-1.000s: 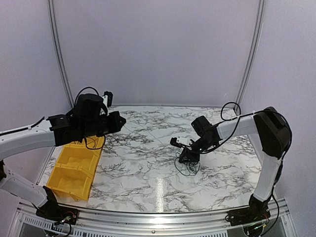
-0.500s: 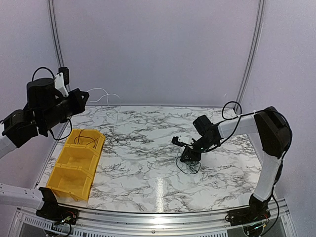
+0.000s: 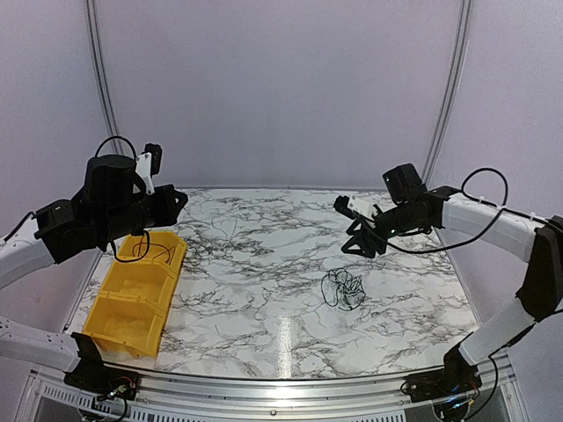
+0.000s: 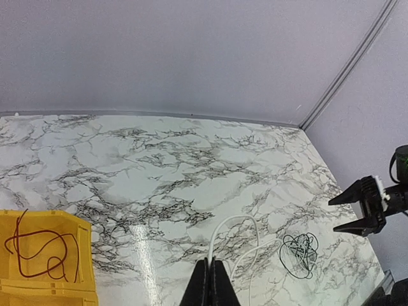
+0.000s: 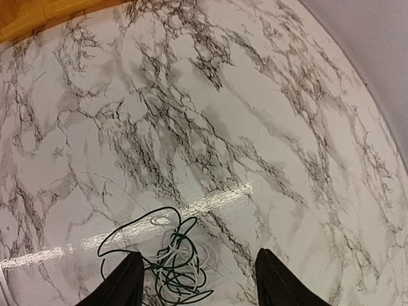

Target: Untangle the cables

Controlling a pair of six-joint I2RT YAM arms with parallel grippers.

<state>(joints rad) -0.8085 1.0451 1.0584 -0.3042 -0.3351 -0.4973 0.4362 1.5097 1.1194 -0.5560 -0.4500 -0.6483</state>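
Note:
A small tangle of thin black cables (image 3: pixel 341 288) lies on the marble table, right of centre. It also shows in the left wrist view (image 4: pixel 299 254) and in the right wrist view (image 5: pixel 172 258), where pale strands are mixed in. My right gripper (image 3: pixel 349 227) is open and empty, raised above and behind the tangle; in its own view (image 5: pixel 197 254) the tangle lies below, between the jaws and nearer the left finger. My left gripper (image 3: pixel 179 199) is held high at the left. In its own view (image 4: pixel 210 262) it is shut on a thin white cable (image 4: pixel 237 220) that loops down toward the table.
A yellow divided bin (image 3: pixel 132 299) stands at the table's left edge, below my left arm. A dark red wire (image 4: pixel 38 252) lies in its far compartment. A curved rail runs along the table's near edge (image 3: pixel 281 387). Pale walls close in the back and sides.
My right gripper has let go of the tangle, lifted and moved back and to the right, open. My left arm rose from over the bin, pulling out the white cable.

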